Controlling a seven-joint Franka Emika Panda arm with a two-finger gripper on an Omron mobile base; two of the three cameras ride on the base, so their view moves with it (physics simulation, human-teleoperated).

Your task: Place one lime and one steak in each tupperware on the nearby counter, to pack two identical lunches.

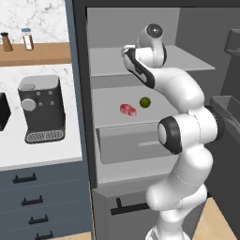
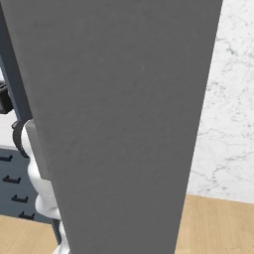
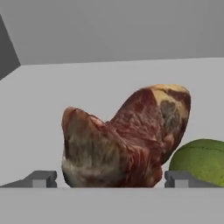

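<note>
I see my tool (image 3: 105,179) spread wide inside the open fridge, its two fingertips (image 3: 41,179) standing on either side of a dark marbled steak (image 3: 127,138) without pressing it. A lime (image 3: 202,161) lies just beside this steak, at its right in the hand view. From the left base view, one pink steak (image 1: 128,109) and another lime (image 1: 145,102) rest near each other on a middle fridge shelf (image 1: 110,117), and the counter (image 1: 42,150) carries a coffee machine (image 1: 41,108)

even, flat rendered light, soft shadows (no glare); slightly blurry and low-resolution throughout.
</note>
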